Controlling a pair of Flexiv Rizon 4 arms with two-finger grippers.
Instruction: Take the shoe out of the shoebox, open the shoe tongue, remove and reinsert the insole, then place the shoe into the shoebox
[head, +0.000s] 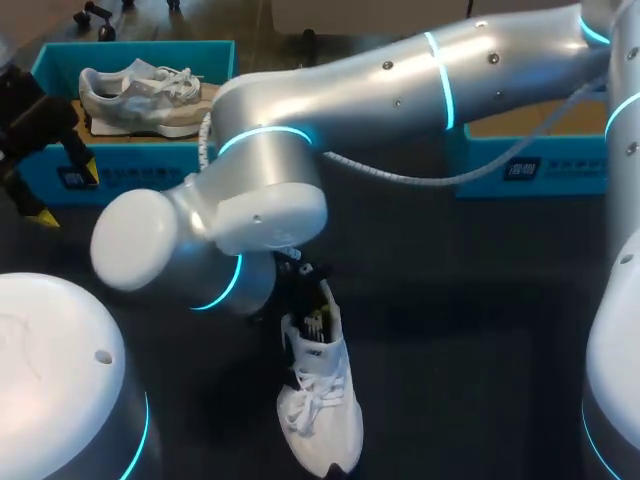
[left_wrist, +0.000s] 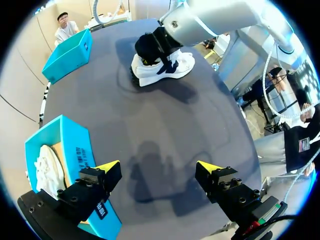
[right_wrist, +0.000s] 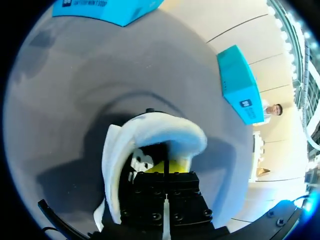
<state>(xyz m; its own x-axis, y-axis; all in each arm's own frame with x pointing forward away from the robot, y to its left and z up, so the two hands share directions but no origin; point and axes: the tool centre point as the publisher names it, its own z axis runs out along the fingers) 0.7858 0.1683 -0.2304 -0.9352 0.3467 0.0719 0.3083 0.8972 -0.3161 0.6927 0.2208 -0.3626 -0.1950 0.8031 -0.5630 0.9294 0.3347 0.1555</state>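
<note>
Right gripper: the right gripper (right_wrist: 169, 167) has its two yellow tips pressed together, down inside the mouth of the shoe; I cannot see whether something thin is between them.
Shoe: the white lace-up sneaker (head: 325, 410) stands upright on the dark grey table (head: 450, 300), at about 6 o'clock in the head view, heel toward 12 o'clock and toe toward 6 o'clock.
Left gripper: the left gripper (left_wrist: 157, 167) is wide open and holds nothing, over the table at about 9 o'clock, well apart from the sneaker.
Shoebox: the open turquoise cardboard shoebox (head: 130, 50) is at about 11 o'clock, just beside the left gripper.
Inside shoebox: a second white sneaker (head: 140, 95) lies there.
Other box: a second turquoise box (head: 540, 165) is at about 2 o'clock.
</note>
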